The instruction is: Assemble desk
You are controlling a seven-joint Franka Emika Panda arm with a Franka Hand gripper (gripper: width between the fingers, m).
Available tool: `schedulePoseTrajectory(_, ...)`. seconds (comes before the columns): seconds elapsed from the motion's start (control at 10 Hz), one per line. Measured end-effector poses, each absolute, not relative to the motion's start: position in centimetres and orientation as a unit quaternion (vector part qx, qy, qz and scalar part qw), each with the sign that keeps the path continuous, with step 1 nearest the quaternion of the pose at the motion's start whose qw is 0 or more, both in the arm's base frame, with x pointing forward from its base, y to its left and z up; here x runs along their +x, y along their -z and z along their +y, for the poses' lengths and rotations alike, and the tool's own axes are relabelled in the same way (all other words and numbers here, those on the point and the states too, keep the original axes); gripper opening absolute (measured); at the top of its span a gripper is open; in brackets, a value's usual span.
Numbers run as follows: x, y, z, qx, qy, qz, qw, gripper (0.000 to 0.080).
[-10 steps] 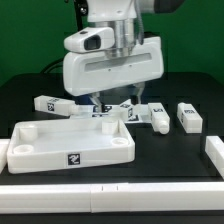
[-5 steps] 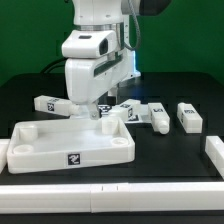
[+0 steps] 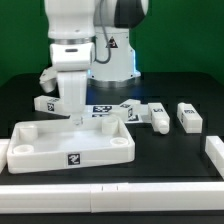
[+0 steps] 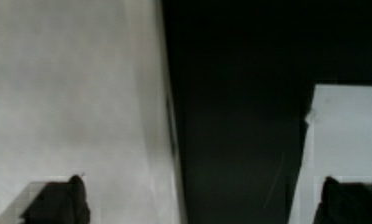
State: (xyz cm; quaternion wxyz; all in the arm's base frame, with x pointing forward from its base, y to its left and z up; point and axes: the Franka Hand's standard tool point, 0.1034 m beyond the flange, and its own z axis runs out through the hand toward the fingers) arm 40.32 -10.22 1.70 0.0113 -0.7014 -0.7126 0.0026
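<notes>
Wht desk part (image 4: 76,90), blk table (image 4: 236,100), hand (image 4: 204,203) fingers apart

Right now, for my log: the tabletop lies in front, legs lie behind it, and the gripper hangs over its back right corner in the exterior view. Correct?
No. The exterior view shows the gripper over the middle of the tabletop's back edge, not the right corner. The legs do lie behind it.

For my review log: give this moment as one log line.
pincer: open | position: over middle of tabletop far edge | legs: unattached, behind tabletop
</notes>
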Motion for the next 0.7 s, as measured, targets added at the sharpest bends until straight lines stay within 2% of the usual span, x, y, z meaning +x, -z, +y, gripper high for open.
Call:
schedulePoseTrajectory(0.2,40.21,-1.44,-10.48,-0.705,-0.006,-0.709,0.013,0.0649)
schedulePoseTrajectory(0.4,40.11,-1.37,-10.59,-0.706,-0.007,-0.708,0.013,0.0398)
schedulePoseTrajectory(0.5,40.11,-1.36,-10.59,-0.706,-0.007,-0.708,0.013,0.0398)
schedulePoseTrajectory(0.6,40.11,-1.36,-10.59,-0.707,-0.007,-0.707,0.013,0.0213)
schedulePoseTrajectory(0.7,40.24,-1.41,-10.59,-0.707,-0.007,-0.707,0.013,0.0084)
